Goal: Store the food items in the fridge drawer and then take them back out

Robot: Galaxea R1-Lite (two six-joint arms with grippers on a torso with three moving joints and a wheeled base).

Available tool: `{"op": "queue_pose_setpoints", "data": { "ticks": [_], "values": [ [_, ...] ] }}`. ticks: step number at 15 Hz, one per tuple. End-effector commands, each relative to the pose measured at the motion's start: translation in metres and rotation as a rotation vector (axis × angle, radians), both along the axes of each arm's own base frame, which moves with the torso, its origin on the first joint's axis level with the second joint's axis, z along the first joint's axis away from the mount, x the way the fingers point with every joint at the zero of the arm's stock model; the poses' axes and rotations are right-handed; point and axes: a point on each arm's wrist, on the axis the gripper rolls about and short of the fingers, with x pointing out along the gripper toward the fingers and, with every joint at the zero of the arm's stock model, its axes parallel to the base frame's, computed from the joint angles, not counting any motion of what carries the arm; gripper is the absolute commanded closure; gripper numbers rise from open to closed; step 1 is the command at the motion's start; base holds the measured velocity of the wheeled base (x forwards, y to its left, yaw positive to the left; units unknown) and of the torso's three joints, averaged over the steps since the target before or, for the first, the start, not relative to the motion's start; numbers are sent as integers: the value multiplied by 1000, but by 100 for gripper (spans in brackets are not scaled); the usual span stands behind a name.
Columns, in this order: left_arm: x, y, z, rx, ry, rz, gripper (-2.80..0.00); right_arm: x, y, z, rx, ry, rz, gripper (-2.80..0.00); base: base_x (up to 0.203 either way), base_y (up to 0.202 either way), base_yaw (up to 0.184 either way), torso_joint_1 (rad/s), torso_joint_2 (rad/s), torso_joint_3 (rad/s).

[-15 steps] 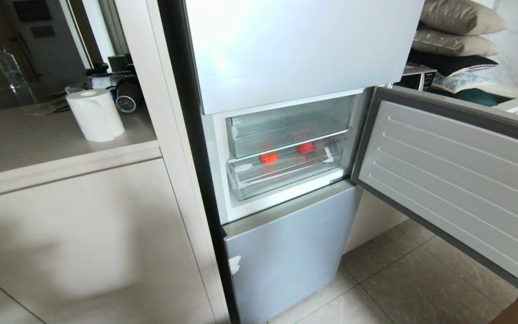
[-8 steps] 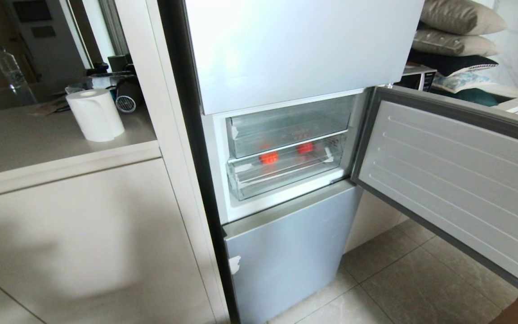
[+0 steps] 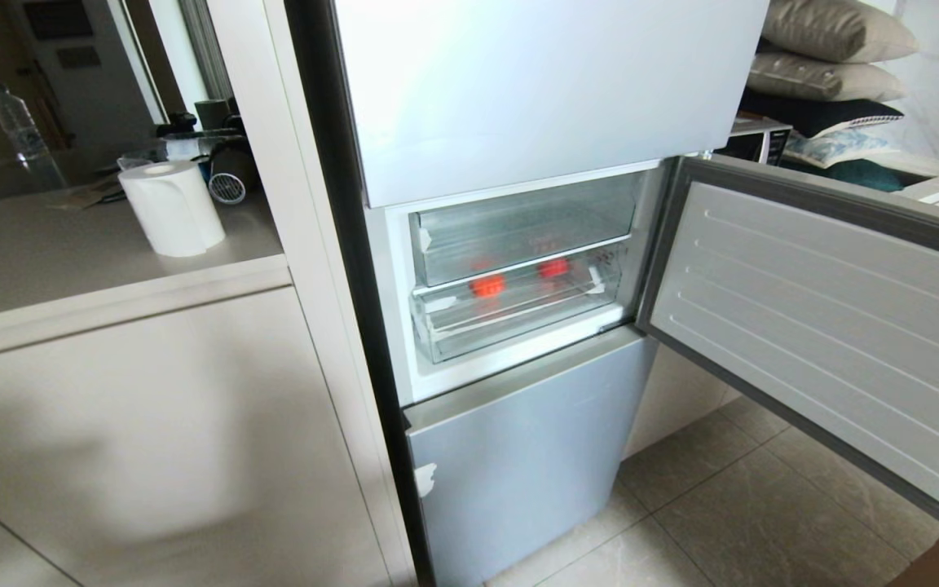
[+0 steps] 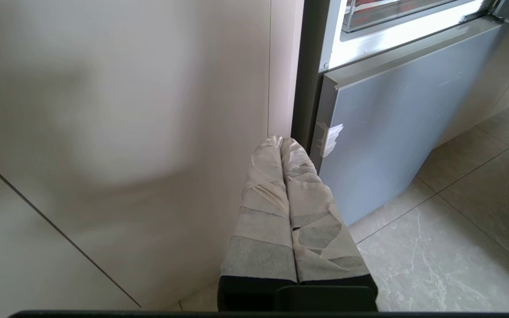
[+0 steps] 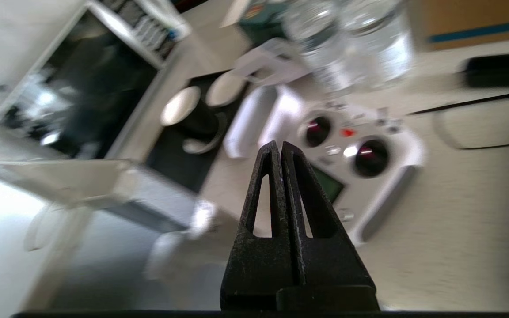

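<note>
The fridge's middle compartment stands open in the head view. The clear fridge drawer [image 3: 518, 314] sits pushed in below a second clear bin [image 3: 518, 228]. A red fruit [image 3: 488, 285] shows through its front wall, and a second red shape [image 3: 553, 267] lies further back. Neither arm appears in the head view. My left gripper [image 4: 281, 139], its fingers wrapped in tape, is shut and empty, low beside the cabinet and well below the drawer [image 4: 396, 11]. My right gripper [image 5: 279, 145] is shut and empty, over a counter away from the fridge.
The open fridge door [image 3: 828, 326] swings out to the right. The lower fridge door [image 3: 518, 456] is closed. A paper towel roll [image 3: 172, 208] stands on the left counter. Under the right gripper lie a white remote controller [image 5: 360, 154], a water bottle [image 5: 351, 39] and a microwave [image 5: 82, 75].
</note>
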Motion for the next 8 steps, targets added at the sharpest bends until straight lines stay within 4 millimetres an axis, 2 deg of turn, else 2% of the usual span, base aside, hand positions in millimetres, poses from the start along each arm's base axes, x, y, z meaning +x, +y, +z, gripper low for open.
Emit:
{"op": "queue_pose_setpoints", "data": {
  "ticks": [1, 5, 7, 8],
  "values": [
    [0, 0, 0, -1, 2, 1, 0, 3, -4, 0, 46, -36, 90, 0, 0, 0, 0, 0, 0, 0],
    [0, 0, 0, 0, 2, 1, 0, -5, 7, -2, 84, -38, 125, 0, 0, 0, 0, 0, 0, 0],
    [0, 0, 0, 0, 2, 1, 0, -12, 19, 5, 62, -45, 127, 0, 0, 0, 0, 0, 0, 0],
    [0, 0, 0, 0, 2, 1, 0, -19, 17, 10, 49, -55, 130, 0, 0, 0, 0, 0, 0, 0]
  ]
}}
